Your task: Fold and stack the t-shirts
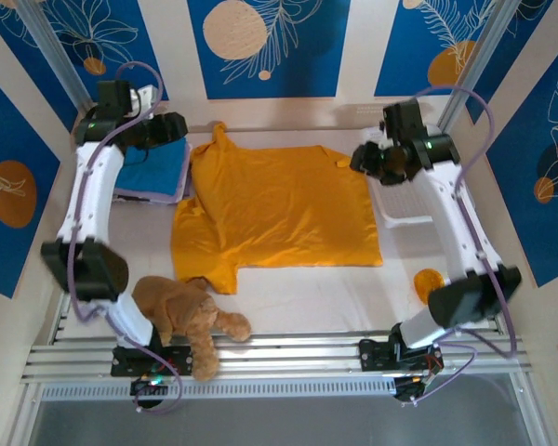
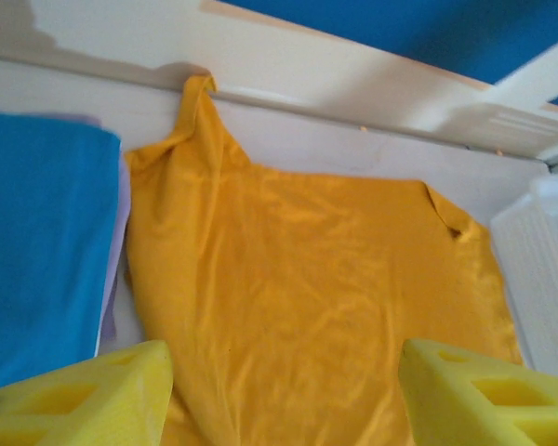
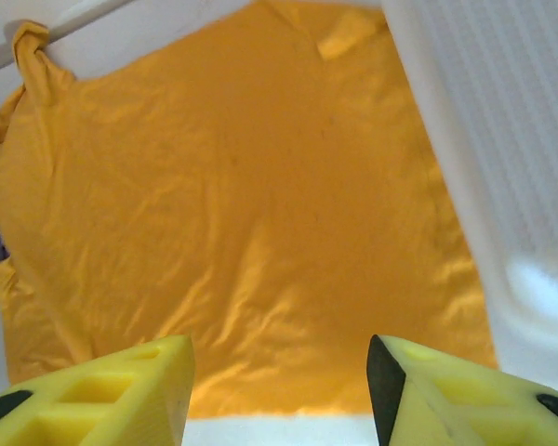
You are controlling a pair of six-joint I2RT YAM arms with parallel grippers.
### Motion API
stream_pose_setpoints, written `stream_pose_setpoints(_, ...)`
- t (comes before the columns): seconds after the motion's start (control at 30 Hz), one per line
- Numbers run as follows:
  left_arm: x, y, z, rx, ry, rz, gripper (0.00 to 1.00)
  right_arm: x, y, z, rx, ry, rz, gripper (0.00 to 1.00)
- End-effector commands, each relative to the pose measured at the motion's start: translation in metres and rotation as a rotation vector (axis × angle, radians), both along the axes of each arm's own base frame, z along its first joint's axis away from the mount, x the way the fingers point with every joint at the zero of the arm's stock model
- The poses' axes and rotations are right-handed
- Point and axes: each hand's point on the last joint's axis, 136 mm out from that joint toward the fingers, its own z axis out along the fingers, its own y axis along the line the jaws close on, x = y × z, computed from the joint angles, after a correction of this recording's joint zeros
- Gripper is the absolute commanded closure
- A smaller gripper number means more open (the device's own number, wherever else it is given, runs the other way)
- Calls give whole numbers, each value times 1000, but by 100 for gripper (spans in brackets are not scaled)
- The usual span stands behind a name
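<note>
**Both hands open over the big orange t-shirt**

The orange t-shirt (image 1: 279, 209) lies spread flat in the middle of the white counter (image 1: 298, 297). The left hand (image 1: 167, 128) hangs in the upper left of the top view, by the shirt's far left corner. The right hand (image 1: 372, 158) hangs in the upper right, by the far right corner. Neither hand touches the shirt. In the left wrist view the orange t-shirt (image 2: 298, 297) fills the middle, and the left hand (image 2: 284, 390) is at the bottom edge. In the right wrist view the orange t-shirt (image 3: 232, 214) lies above the right hand (image 3: 279, 390).

The shirt is soft cloth with small wrinkles. One corner is bunched into a point at the back wall, and a sleeve is crumpled at the lower left. The blue t-shirt (image 1: 158, 167) is folded into a neat rectangle in the upper left, touching the orange one. It sits on the pale lilac t-shirt (image 1: 144, 195), which peeks out at the edge. A white plastic tray (image 1: 405, 200) with ridges lies on the right.

Both arms reach up from the bottom of the picture and bend inward at the top. The yellow blocky fingers (image 2: 84, 400) of the left hand are wide apart with nothing between them. The right fingers (image 3: 102, 390) are apart too, and hold nothing.

A brown teddy (image 1: 181, 311) lies at the lower left.
</note>
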Motion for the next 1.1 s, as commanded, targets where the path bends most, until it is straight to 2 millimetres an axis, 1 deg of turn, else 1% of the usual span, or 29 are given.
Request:
stream_pose_setpoints(0.0,-62,6,-30,32,154,19,35,-48,6,-31,66,99,-59,47)
stream_pose_setpoints(0.07,-94,10,-47,42,222,42,34,-74,4,-44,78,137,-84,47)
stream_pose_setpoints(0.17,-128,7,-70,13,278,41,34,-106,1,-65,46,169,-109,48)
stream_pose_setpoints(0.27,-152,6,-92,-2,323,42,34,-127,-5,-90,15,189,-152,48)
stream_pose_setpoints(0.37,-165,5,-117,-3,366,39,34,-139,-15,-114,-20,215,-210,48)
stream_pose_setpoints(0.5,-170,5,-148,5,428,27,35,-142,-28,-138,-64,230,-287,48)
stream_pose_setpoints(0.57,-167,5,-163,1,465,24,39,-141,-37,-146,-91,224,-339,49)
stream_pose_setpoints(0.67,-159,10,-183,22,519,32,39,-135,-46,-157,-113,205,-374,51)
stream_pose_setpoints(0.77,-153,15,-194,28,553,42,39,-124,-49,-165,-105,210,-386,53)
stream_pose_setpoints(0.87,-149,20,-200,46,552,58,40,-112,-49,-169,-136,222,-365,55)
stream_pose_setpoints(0.93,-150,21,-204,54,561,61,40,-110,-53,-172,-176,245,-370,55)
stream_pose_setpoints(1.07,-156,26,-214,77,584,61,39,-108,-54,-181,-211,261,-371,63)
